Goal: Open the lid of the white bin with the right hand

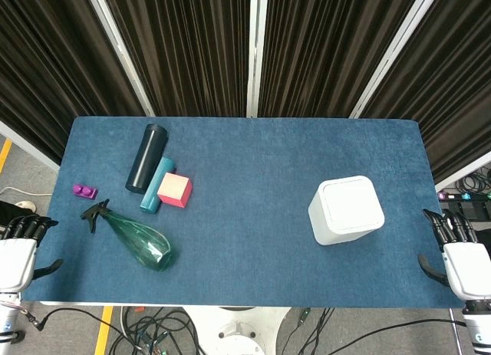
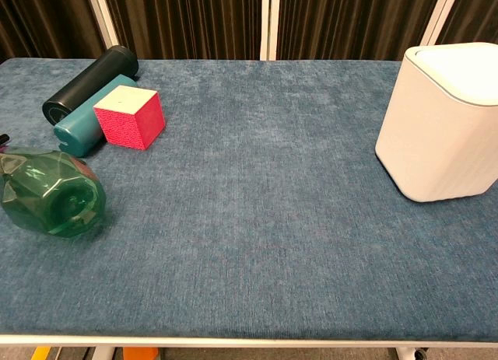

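The white bin (image 1: 345, 210) stands on the right part of the blue table, its lid (image 1: 350, 203) lying flat and closed on top. The chest view shows the bin (image 2: 440, 127) at the right edge, upright. My right hand (image 1: 458, 251) hangs off the table's right front corner, to the right of the bin and apart from it, fingers spread and holding nothing. My left hand (image 1: 21, 248) is off the left front corner, also with fingers apart and empty. Neither hand appears in the chest view.
On the left lie a dark bottle (image 1: 146, 156), a teal cylinder (image 1: 156, 185), a pink cube (image 1: 175, 190), a small purple piece (image 1: 84, 191) and a green spray bottle (image 1: 136, 238) on its side. Black curtains hang behind the table (image 1: 253, 156).
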Tool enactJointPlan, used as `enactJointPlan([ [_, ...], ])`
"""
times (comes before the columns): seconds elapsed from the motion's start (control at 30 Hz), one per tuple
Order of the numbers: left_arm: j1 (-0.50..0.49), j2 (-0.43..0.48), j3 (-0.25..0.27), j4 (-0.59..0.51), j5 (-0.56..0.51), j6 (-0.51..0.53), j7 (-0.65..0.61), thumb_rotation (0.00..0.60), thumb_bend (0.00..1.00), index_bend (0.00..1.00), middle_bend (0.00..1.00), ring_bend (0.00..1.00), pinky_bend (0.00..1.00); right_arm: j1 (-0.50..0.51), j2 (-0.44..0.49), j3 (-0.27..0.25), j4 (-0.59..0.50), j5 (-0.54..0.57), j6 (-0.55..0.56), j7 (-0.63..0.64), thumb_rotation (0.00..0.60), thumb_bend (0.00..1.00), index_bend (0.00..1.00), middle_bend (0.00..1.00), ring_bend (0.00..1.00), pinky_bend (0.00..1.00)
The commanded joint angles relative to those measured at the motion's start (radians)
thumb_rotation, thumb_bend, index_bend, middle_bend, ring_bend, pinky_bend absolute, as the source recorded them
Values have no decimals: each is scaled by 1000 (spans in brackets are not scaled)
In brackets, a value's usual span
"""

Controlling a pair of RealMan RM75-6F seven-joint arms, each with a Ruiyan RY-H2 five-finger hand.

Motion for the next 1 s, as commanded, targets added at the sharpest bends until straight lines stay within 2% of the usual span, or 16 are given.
enactJointPlan([
  [0.03,0,-1,1,0,-1,-3,0,600,0,277,225,158,160,2,-3,-2,2,-2,-4,1,600,238,12,130,0,13],
  [0.47,-3,3,-4,-9,4,1,3,600,0,277,225,159,161,26,5,0,10,-31,-20,48,600,238,16,131,0,13],
  [0.57,-4,4,-6,-11,3,-1,0,600,0,278,225,158,161,80,21,10,-7,-61,-77,57,600,238,66,146,0,13],
  [0.8,-4,2,1,-7,4,-9,-8,600,0,278,225,158,161,203,41,38,-69,-115,-200,17,600,237,280,268,0,13],
  [1.0,4,-3,4,5,-1,-6,-24,600,0,277,225,158,161,252,30,35,-94,-111,-271,-27,600,238,330,283,0,13],
])
